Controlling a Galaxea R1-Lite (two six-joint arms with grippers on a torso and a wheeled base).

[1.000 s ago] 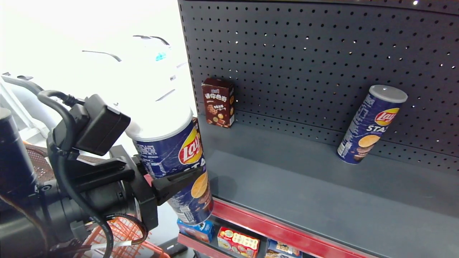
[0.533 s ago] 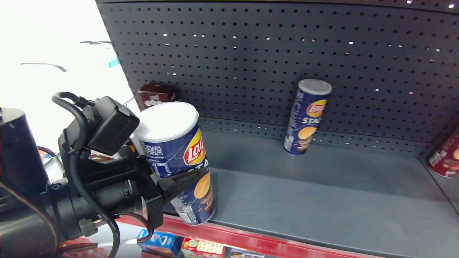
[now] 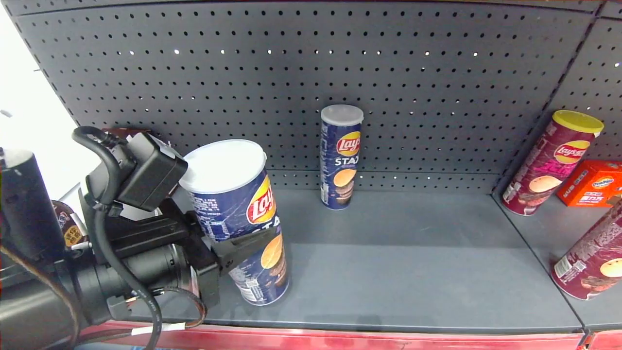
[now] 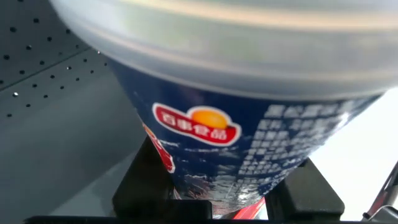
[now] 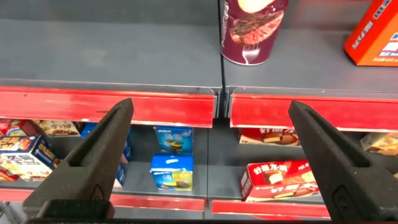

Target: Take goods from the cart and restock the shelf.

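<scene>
Lower left of the head view, the left claw (image 3: 233, 240) grips a blue chip can (image 3: 243, 214), upright at the front of the grey shelf (image 3: 388, 272). A second can (image 3: 341, 155) stands centre by the pegboard (image 3: 291, 73); maroon cans (image 3: 549, 165) stand at right. Elsewhere the right claw (image 5: 211, 109) gapes open before lower shelves (image 5: 161, 106).

Logo label (image 3: 261, 206) on near can (image 3: 228, 194), far can (image 3: 340, 165).
</scene>
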